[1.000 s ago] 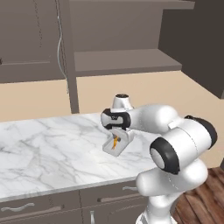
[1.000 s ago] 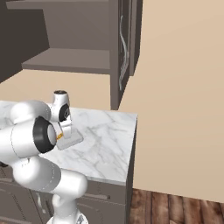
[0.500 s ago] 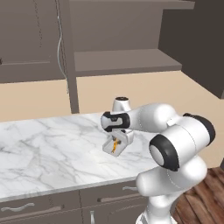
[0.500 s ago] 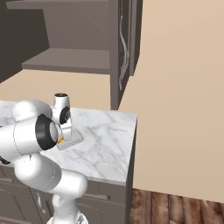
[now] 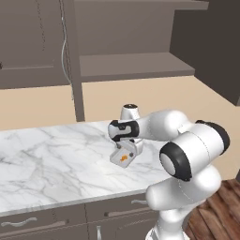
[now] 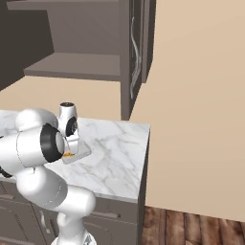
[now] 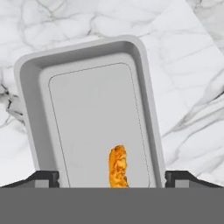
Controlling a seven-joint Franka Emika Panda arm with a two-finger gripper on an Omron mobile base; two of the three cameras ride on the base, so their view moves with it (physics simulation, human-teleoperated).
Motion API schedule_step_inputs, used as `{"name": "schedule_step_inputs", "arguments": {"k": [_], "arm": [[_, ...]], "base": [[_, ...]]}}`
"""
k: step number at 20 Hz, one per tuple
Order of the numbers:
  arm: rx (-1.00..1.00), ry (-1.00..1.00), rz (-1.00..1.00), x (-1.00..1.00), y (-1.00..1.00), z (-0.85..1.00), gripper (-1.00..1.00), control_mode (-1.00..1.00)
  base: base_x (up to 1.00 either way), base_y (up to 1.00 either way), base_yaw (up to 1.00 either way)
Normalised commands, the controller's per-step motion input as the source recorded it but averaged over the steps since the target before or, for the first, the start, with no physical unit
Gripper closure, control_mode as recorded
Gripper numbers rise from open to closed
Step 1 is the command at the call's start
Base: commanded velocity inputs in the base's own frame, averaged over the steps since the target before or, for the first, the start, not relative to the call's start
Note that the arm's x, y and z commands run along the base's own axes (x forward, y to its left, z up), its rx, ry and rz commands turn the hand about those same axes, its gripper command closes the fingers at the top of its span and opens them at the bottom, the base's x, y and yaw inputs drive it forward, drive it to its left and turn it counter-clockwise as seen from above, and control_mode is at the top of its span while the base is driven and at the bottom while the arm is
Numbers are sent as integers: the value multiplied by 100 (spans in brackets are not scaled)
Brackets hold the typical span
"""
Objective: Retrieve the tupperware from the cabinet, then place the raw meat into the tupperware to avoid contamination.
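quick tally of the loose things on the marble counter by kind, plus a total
tupperware: 1, sitting on the counter
raw meat: 1, an orange piece lying inside the tupperware
total: 2

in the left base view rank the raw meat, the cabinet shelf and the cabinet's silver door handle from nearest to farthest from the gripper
1. Raw meat: in the tupperware, directly under the gripper.
2. Cabinet shelf: above and behind.
3. Silver door handle: upper left, farthest.
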Motion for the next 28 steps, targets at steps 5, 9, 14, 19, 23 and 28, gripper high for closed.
{"name": "schedule_step_inputs", "arguments": {"k": [5, 9, 14, 19, 23, 28], "arm": [[-4, 0, 0, 0, 0, 20, -100, -100], [-11, 2, -1, 0, 0, 37, -100, -100], [-1, 5, -3, -16, 0, 40, -100, -100], [-1, 3, 0, -59, -9, 26, -100, -100], [0, 0, 0, -97, -25, 23, -100, -100], [0, -1, 0, -98, -44, 20, -100, -100]], "base": [[0, 0, 0], [0, 0, 0], [0, 0, 0], [0, 0, 0], [0, 0, 0], [0, 0, 0]]}}
